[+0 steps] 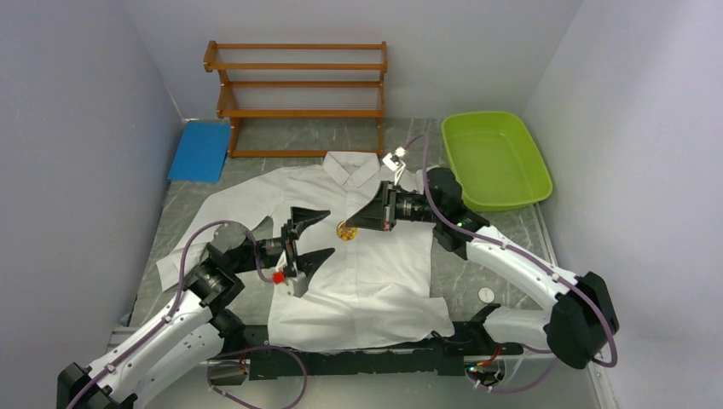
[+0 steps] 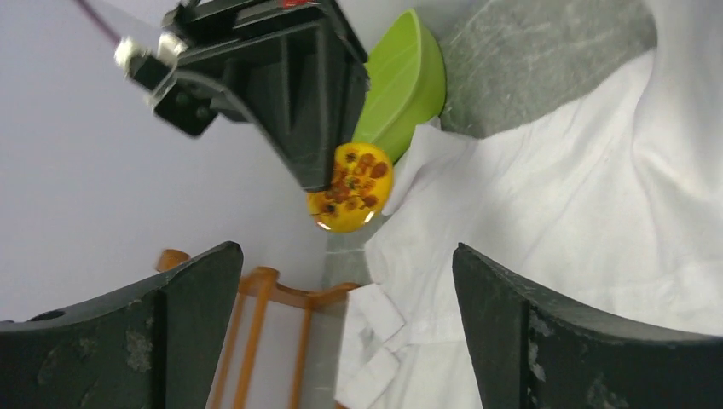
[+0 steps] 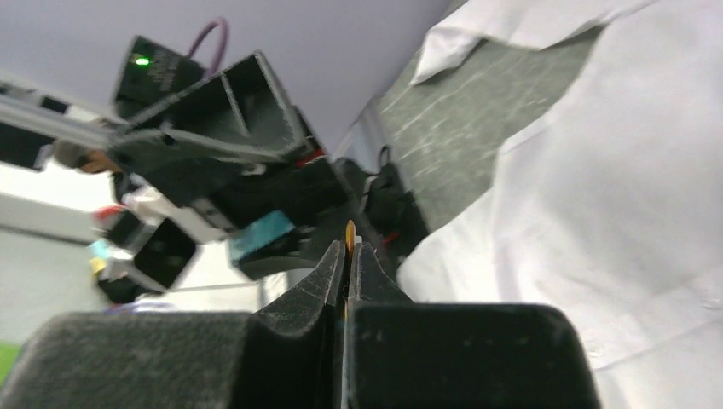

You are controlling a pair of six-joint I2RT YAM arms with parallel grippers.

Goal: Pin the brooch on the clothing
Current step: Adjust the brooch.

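Note:
The clothing [image 1: 375, 256], a white collared shirt, lies spread flat on the table. The brooch [image 1: 347, 231] is a round yellow disc with brown spots, held above the shirt's chest. My right gripper [image 1: 352, 227] is shut on it; in the right wrist view only the brooch's thin edge [image 3: 349, 234] pokes out between the closed fingertips. In the left wrist view the brooch [image 2: 351, 188] hangs from the right gripper's black tip. My left gripper [image 1: 311, 234] stands wide open just left of the brooch, its fingers [image 2: 546, 332] apart with nothing between them, over the clothing [image 2: 580, 196].
A green plastic tub [image 1: 494, 158] sits at the back right. A wooden shelf rack [image 1: 298, 94] stands against the back wall, a blue pad [image 1: 200, 151] to its left. A small white disc [image 1: 486, 295] lies on the table by the right arm.

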